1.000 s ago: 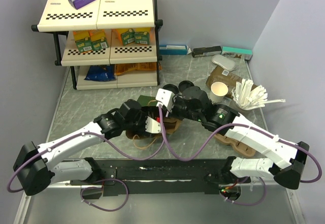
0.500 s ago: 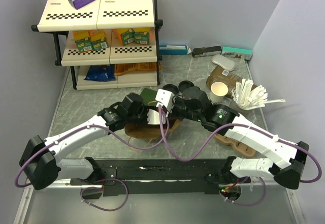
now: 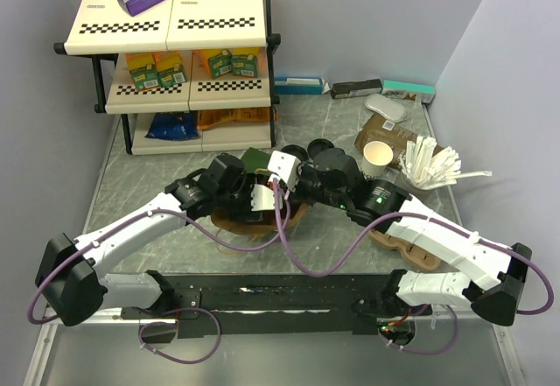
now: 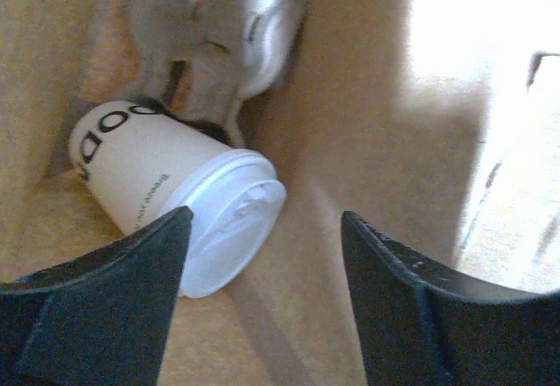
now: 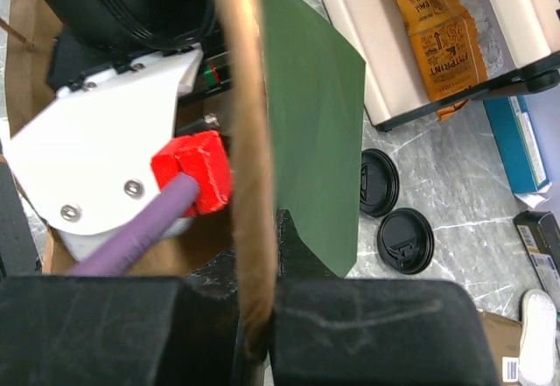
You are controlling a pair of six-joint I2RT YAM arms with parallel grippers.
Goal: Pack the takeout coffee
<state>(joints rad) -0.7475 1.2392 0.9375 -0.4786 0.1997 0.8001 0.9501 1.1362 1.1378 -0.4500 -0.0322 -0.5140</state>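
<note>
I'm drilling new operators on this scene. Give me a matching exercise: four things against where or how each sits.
1 lidded cup
2 black lids
3 open cup
4 paper bag

A upright beside the white sticks
B rim pinched in the right gripper
C on its side inside the paper bag
D flat on the table

Pairs: 1-C, 2-D, 3-A, 4-B

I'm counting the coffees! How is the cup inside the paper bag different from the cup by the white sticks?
The bagged cup lies on its side in the paper bag; the open cup stands upright beside the white sticks. The bagged cup wears a white lid; the open cup has none, showing its tan inside. Both are white paper cups.
</note>
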